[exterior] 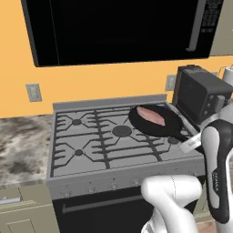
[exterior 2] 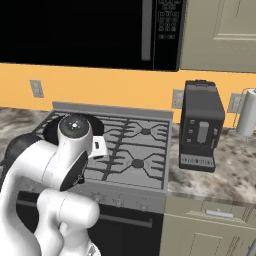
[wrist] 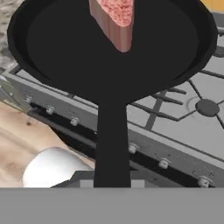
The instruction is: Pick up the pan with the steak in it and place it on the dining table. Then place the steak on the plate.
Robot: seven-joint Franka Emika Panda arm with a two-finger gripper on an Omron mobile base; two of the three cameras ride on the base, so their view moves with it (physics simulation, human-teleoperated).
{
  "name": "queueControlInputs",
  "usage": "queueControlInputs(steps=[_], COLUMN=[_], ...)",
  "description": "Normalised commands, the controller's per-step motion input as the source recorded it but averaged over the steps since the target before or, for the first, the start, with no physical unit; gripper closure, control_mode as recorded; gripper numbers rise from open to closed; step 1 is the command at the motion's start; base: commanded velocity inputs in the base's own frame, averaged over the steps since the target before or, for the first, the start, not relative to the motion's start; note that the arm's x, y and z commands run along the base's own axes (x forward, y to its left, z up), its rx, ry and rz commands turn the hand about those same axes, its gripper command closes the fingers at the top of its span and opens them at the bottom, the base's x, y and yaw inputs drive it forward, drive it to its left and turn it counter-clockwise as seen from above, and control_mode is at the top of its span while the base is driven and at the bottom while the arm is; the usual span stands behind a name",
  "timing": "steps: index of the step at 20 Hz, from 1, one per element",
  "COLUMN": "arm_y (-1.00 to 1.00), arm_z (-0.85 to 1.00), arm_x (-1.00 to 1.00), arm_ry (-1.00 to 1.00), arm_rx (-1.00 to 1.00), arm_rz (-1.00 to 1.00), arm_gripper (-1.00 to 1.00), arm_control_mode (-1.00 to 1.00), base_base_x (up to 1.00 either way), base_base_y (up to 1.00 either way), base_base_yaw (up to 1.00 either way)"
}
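Note:
The black pan (exterior: pixel 159 124) is over the right side of the stove (exterior: pixel 104 141), with the pinkish steak (exterior: pixel 151 115) lying in it. My gripper (exterior: pixel 191 144) is shut on the end of the pan's long handle (wrist: pixel 112 144). In the hand view the pan (wrist: pixel 65 48) spreads across the top, the steak (wrist: pixel 117 17) rests at its far side, and the handle runs straight down into my gripper (wrist: pixel 112 183). In the right base view my arm hides most of the pan (exterior 2: pixel 49 128). The dining table and the plate are out of view.
A black coffee machine (exterior: pixel 200 93) stands right of the stove, close behind the pan. A black microwave (exterior: pixel 118 27) hangs low above the burners. A paper towel roll (exterior 2: pixel 247 113) stands at the far right. Granite counter (exterior: pixel 22 145) lies left of the stove.

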Motion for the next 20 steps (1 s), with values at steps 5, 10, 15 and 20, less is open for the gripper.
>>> queueControlInputs(steps=[5,10,15,20], arm_y=[0.25,0.25,0.0,0.0], arm_z=[0.14,0.0,-0.02,0.0], arm_x=[-0.83,-0.62,-0.02,0.0], arm_ry=[0.0,-0.08,0.01,0.0], arm_rx=[0.0,-0.03,0.0,0.0], arm_rz=[0.15,0.12,0.0,0.0], arm_gripper=[1.0,1.0,1.0,1.0], arm_control_mode=[-1.0,-1.0,1.0,1.0], base_base_x=[0.0,0.0,-0.09,-0.94], base_base_y=[0.0,0.0,0.0,0.0], base_base_yaw=[0.0,0.0,0.0,0.02])
